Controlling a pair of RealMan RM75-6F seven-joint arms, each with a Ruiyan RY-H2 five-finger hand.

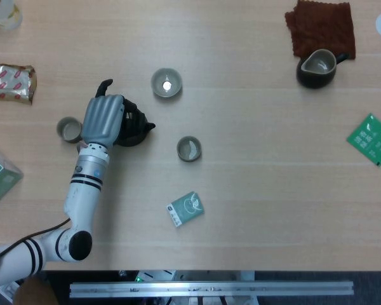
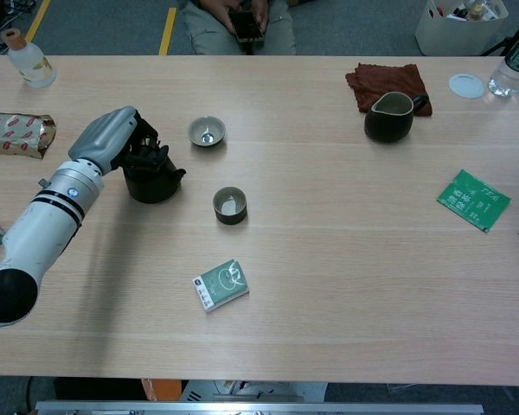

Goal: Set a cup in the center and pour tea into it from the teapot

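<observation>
Left hand (image 1: pixel 103 119) wrapped over the dark teapot (image 2: pixel 154 180), which sits upright on the table (image 2: pixel 346 259).
Its fingers (image 2: pixel 147 158) curl around the pot's top and far side, thumb sticking out beyond. The cup (image 1: pixel 189 149) holding pale liquid stands apart from the fingertips, past the spout; a second cup (image 1: pixel 166 82) lies beyond them.
</observation>
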